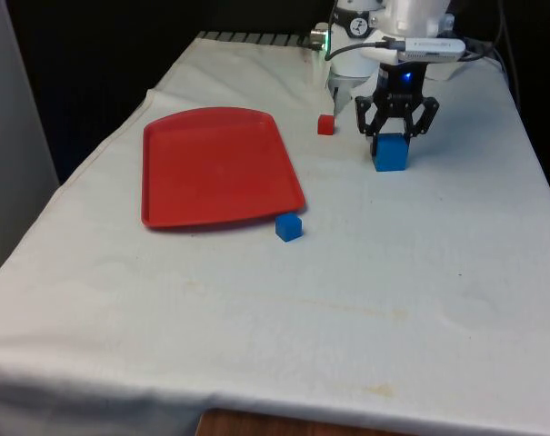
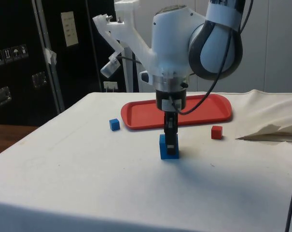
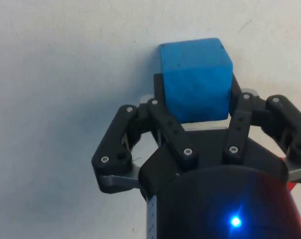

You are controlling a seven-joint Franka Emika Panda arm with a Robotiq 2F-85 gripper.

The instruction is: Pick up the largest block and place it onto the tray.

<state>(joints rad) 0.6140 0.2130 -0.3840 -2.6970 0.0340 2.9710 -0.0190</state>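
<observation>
The table [image 1: 256,309] under its white cloth carries everything here. On the front view's left half, toward the far end, lies the red tray [image 1: 215,168], flat and with nothing on it. The gripper [image 1: 390,136] hangs straight down over the cloth on the front view's right, well apart from the tray, and its two fingers are clamped on the upper sides of the large blue block [image 1: 390,153]; in the wrist view the fingers [image 3: 162,97] press flat on opposite faces of that block [image 3: 195,79]. From the side, the block [image 2: 169,147] appears to sit on or just at the cloth, nearer that camera than the tray [image 2: 177,112]. A small blue block [image 1: 289,227] rests just beside the tray's near right corner. A small red block [image 1: 325,124] sits between the tray's far right corner and the gripper.
</observation>
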